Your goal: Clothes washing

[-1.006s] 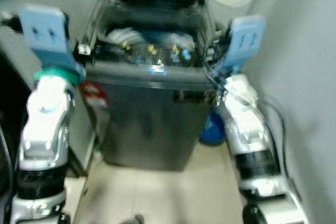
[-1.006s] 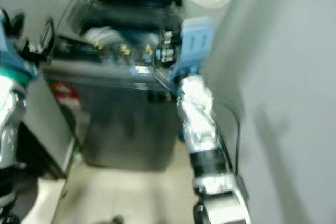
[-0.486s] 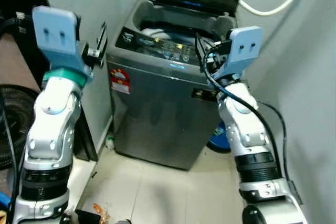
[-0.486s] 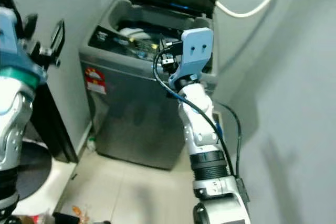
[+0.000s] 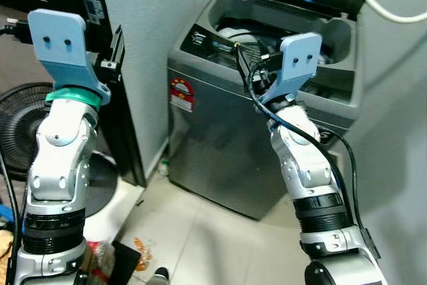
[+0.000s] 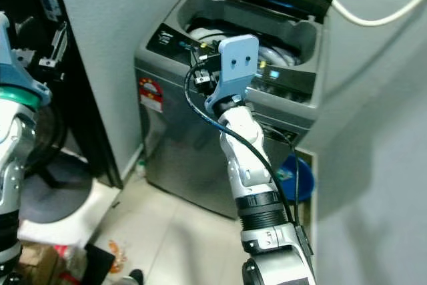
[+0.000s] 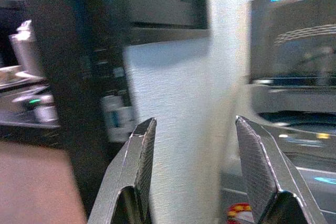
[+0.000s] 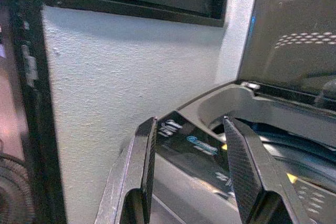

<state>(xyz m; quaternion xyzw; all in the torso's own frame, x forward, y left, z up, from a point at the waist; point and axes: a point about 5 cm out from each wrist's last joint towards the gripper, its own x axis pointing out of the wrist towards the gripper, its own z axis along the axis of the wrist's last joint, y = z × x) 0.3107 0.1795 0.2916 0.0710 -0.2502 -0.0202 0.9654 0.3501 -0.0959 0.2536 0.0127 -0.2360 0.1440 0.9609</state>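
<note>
Before the grey washing machine [image 5: 260, 131], lid raised, on pale floor tiles [image 5: 200, 245], I am holding my left gripper [image 7: 197, 174] and right gripper [image 8: 189, 166] spread and empty.

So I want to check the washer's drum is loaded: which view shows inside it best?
The right eye view: it looks down into the open washing machine, showing pale contents. The left eye view is partly blocked by the right gripper. The wrist views catch only part of its inside.
</note>
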